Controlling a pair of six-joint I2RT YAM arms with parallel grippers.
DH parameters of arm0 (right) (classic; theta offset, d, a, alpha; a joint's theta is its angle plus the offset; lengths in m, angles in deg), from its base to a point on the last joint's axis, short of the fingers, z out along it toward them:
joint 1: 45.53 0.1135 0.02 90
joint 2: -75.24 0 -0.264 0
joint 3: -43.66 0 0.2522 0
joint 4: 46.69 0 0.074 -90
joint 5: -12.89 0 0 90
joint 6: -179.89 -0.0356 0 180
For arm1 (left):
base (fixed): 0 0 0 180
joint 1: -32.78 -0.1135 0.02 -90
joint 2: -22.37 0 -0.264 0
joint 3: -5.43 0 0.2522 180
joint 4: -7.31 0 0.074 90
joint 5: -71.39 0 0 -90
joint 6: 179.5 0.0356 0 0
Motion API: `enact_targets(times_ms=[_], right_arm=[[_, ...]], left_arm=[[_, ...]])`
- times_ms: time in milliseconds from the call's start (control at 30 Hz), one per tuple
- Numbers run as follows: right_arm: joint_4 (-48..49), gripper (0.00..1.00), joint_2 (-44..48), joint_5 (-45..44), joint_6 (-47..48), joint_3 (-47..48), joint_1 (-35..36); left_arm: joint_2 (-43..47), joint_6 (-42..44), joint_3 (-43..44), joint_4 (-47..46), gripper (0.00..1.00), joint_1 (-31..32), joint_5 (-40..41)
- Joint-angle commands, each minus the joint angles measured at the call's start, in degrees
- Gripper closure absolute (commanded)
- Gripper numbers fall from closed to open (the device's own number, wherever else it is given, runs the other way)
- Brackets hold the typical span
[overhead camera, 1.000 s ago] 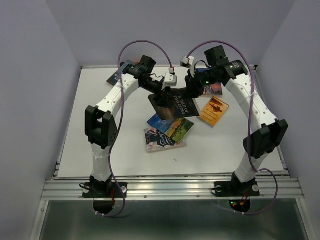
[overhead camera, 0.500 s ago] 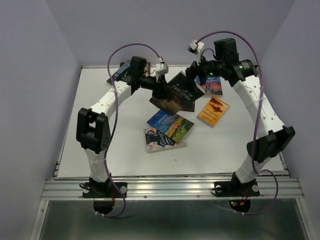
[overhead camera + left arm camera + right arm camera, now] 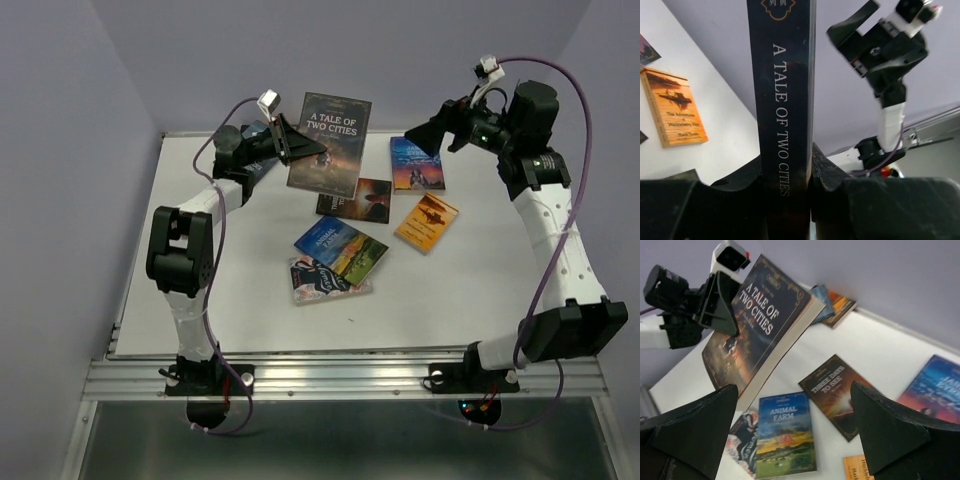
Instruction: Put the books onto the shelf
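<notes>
Progress: I judged the job barely begun. No shelf showed in any view, and I saw no book stowed.
Held book: "A Tale of Two Cities" (image 3: pixel 330 143) stood upright in the air above the far middle of the tabletop (image 3: pixel 450 290), touching nothing below it.
Left claw: the left gripper (image 3: pixel 293 148) was pinched narrow on that book, one finger on each cover.
Right claw: the right gripper (image 3: pixel 430 133) hung with its jaws wide and empty, raised near the far right corner, well apart from the held book.
Left to do: five books lay flat around the middle: a dark one (image 3: pixel 355 198), a blue one (image 3: pixel 417 163), an orange one (image 3: pixel 427 222), Animal Farm (image 3: pixel 340 247) and a flowered one (image 3: pixel 322 279) partly under it. Another pair (image 3: pixel 837 305) lay at the far edge towards the left corner.
Room: the near edge and both side edges were bare, and the walls stood close on three sides. I judged the space above the middle the best room for swinging the book.
</notes>
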Motion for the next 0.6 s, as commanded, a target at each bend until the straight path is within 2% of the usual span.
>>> enact_targets(times_ms=[0, 67, 100, 133, 200, 233, 300, 333, 367, 433, 567], right_arm=[[17.61, 0.0, 0.37, 15.69, -15.96, -10.44, -0.23], [34.02, 0.0, -0.16, 17.93, -27.19, -15.12, -0.23], [41.04, 0.0, -0.51, 20.81, -37.07, -20.54, -0.23], [55.99, 0.0, -1.29, 21.1, -42.83, -23.03, -0.23], [71.71, 0.0, -2.61, 21.19, -53.72, -27.52, -0.23], [87.19, 0.0, -3.58, 20.67, -65.61, -31.11, -0.23], [102.56, 0.0, -7.61, 18.74, -76.75, -33.51, -0.23], [114.82, 0.0, -9.28, 17.86, -86.64, -34.3, -0.23], [120.94, 0.0, -10.95, 16.98, -90.92, -34.13, -0.23], [126.26, 0.0, -15.35, 16.79, -97.52, -33.0, 0.3], [121.11, 0.0, -17.03, 18.37, -91.68, -31.41, 1.88]], left_arm=[[4.92, -9.04, 0.54, -45.93, 1.0, 0.17, 5.72], [6.86, -4.91, -1.3, -38.02, 1.0, 0.17, 6.94], [8.61, -1.76, -2.35, -34.17, 1.0, 0.17, 8.69], [9.33, -0.07, -2.8, -33.08, 1.0, 0.25, 9.15], [10.99, 2.48, -4.03, -32.03, 1.0, 1.04, 10.82], [11.26, 2.84, -4.73, -31.24, 1.0, 1.31, 10.99], [11.36, 2.93, -5.35, -29.65, 1.0, 1.92, 12.4], [11.27, 2.59, -6.05, -29.21, 1.0, 2.36, 12.84], [11.09, 2.23, -6.23, -29.29, 1.0, 2.45, 13.71], [9.87, -0.39, -6.41, -32.7, 1.0, 2.89, 14.07], [8.81, -1.9, -5.53, -33.6, 1.0, 3.15, 14.25]])
